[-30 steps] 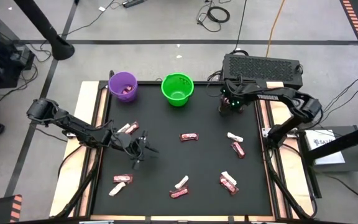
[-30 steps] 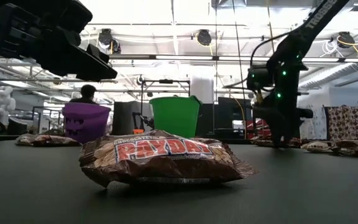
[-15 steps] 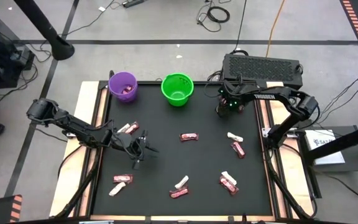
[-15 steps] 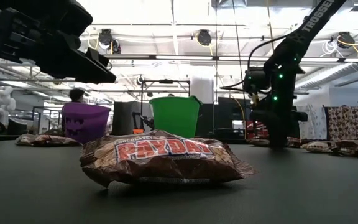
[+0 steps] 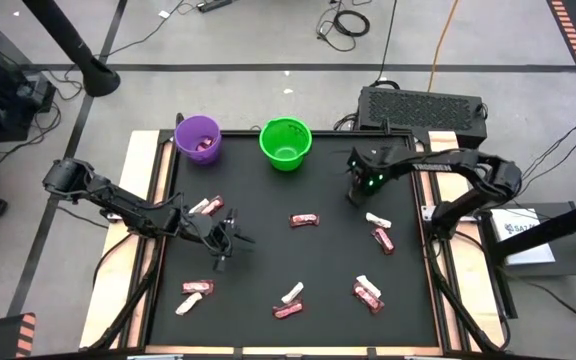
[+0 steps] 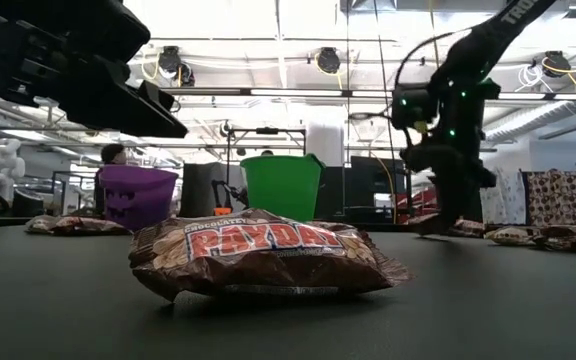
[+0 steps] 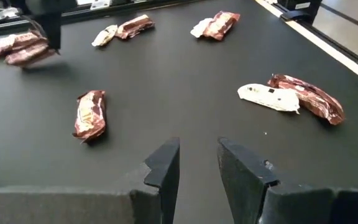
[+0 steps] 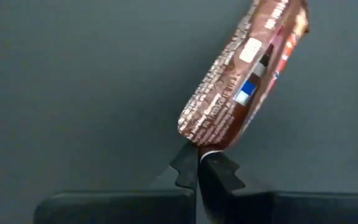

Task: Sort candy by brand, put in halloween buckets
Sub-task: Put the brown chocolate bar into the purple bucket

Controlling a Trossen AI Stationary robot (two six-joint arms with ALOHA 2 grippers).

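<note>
Several candy bars lie scattered flat on the black mat, among them a pink-red one (image 5: 305, 220) in the middle and a cream one (image 5: 377, 219) at the right. The purple bucket (image 5: 198, 138) and the green bucket (image 5: 285, 142) stand upright at the far edge. My right gripper (image 5: 352, 192) is over the far right part of the mat, shut on a brown-red candy bar (image 8: 244, 81). My left gripper (image 5: 230, 240) hovers over the left half of the mat, open, with nothing between its fingers (image 7: 164, 168). My right gripper pinches the bar's crimped wrapper end (image 8: 199, 144) between its two fingertips. The rest of the bar sticks out beyond the fingers, slanted. Whether it is clear of the mat I cannot tell.
A black box (image 5: 423, 108) sits behind the mat's far right corner. Wooden borders (image 5: 150, 200) frame the mat on both sides. Pairs of candy lie near the left edge (image 5: 194, 292) and at the near right (image 5: 368, 293). A Payday bar (image 6: 258, 255) lies close to the low camera.
My right gripper has swung from near the far right edge toward the table's left and a little toward its near edge. It has risen slightly and tipped.
</note>
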